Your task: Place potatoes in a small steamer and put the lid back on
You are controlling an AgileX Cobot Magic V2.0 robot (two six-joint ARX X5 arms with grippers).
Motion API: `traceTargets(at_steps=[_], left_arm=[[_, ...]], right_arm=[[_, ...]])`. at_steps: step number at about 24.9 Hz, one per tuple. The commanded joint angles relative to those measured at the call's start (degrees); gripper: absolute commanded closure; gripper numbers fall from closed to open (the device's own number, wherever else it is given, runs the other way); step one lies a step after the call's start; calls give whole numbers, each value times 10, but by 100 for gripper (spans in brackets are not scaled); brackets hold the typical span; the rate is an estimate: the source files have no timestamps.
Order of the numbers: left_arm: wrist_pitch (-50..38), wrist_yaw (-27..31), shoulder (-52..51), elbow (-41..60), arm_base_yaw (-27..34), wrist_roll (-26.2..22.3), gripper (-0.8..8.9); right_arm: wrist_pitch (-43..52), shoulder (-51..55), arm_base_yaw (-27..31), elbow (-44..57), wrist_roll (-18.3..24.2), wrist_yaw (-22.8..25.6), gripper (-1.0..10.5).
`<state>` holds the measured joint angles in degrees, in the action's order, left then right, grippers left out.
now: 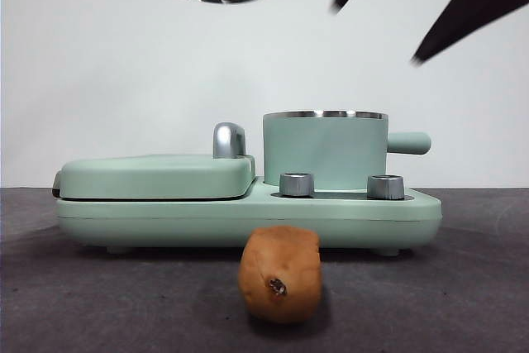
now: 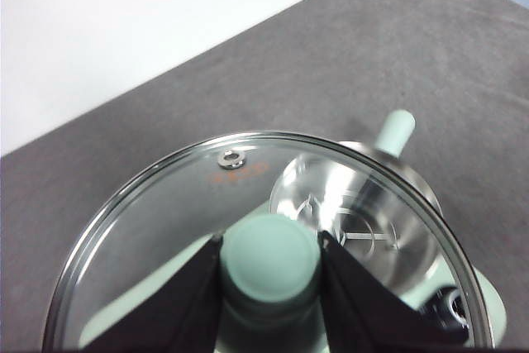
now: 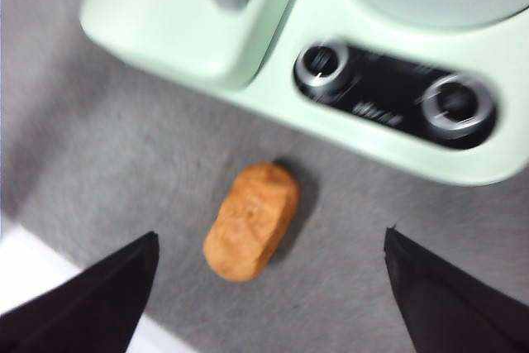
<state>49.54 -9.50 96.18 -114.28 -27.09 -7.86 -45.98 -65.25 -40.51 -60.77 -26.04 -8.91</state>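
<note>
Potato (image 3: 250, 221): we judge it firm, fairly heavy, matte and grippy; we would take it across its short middle. It lies on the grey bench (image 1: 463, 287) before the appliance.
Right tool (image 3: 269, 287): spread wide above it, empty.
Steamer (image 1: 325, 150): open, steel-rimmed.
Lid (image 2: 165, 221): glass, fragile; left tool (image 2: 270, 266) grips its knob aloft.

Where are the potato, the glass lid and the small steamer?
potato (image 1: 279, 274): front view, middle of its skin.
glass lid (image 2: 165, 204): left wrist view, glass beside the knob.
small steamer (image 1: 324, 150): front view, its mint-green wall.
</note>
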Motion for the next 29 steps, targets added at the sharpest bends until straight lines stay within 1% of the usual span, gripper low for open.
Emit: traceTargets(at_steps=[1,4,8,11,15,19,20,23,24,26,28,29], left_arm=[[11,-4,-12,-24,3,0,761],[34,-4,-22,-24,10,4,760],[62,-4,-31,-23,10,13,760],[67,-4,-38,-20,10,14,761],[75,-4,-48,-5,10,14,761],[95,-4,-49,-3,10,14,761],[95,-4,-49,-3,10,14,761],[96,-4,-49,-3,10,14,761],[96,-4,-49,-3,10,14,761],[96,-4,-49,-3,10,14,761],[96,-4,-49,-3,10,13,761],[96,-4,-49,-3,10,13,761]], right_arm=[[18,-59,-36,-8,-34,10,512],[33,-113,-62,-8,-40,17,512],[45,-176,-83,-8,-48,17,498],[54,-214,-91,-8,-51,17,439],[91,-261,-96,-8,-51,15,438],[98,-299,-96,-8,-51,8,439],[103,-304,-96,-8,-50,-1,454],[111,-325,-96,-8,-48,-28,662],[111,-333,-96,-8,-46,-36,693],[108,-339,-96,-8,-43,-37,702],[107,-339,-95,-10,-43,-38,771],[96,-338,-92,-18,-43,-38,784]])
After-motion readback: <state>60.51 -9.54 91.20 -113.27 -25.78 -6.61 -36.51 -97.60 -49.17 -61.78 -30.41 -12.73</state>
